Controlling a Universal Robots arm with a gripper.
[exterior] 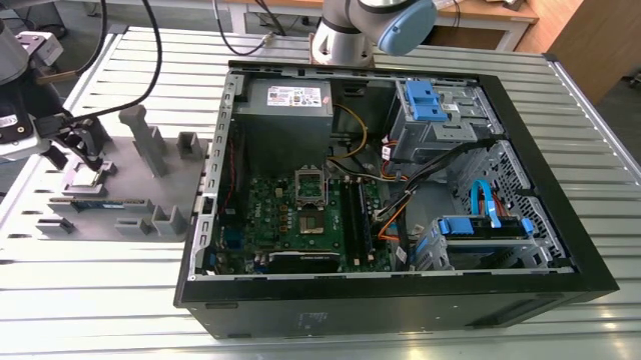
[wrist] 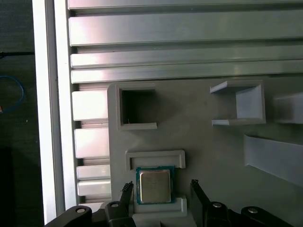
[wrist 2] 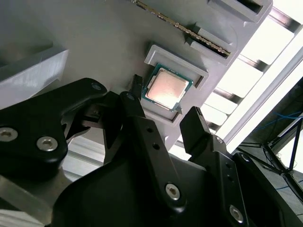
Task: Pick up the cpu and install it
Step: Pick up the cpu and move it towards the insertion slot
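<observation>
The cpu [wrist: 155,186] is a small square chip with a shiny metal top and a green rim, lying flat in a shallow pocket of the grey moulded tray [wrist: 213,156]. It also appears in the second wrist view as the cpu [wrist 2: 165,88]. My gripper [wrist: 161,188] hovers just over it, open, with one black finger [wrist 2: 135,101] on each side of the chip and a gap between the pads and its edges. In the exterior view the gripper [exterior: 88,166] hangs over the tray [exterior: 150,196] at the view's left, away from the green board's socket [exterior: 311,223].
An open computer case [exterior: 401,292] takes up the middle and right of the slatted metal table [exterior: 100,285]. A long blue memory stick [exterior: 100,203] lies in the tray beside the cpu pocket. Upright tray posts [exterior: 145,139] stand close to the gripper. Cables [exterior: 391,217] cross the case.
</observation>
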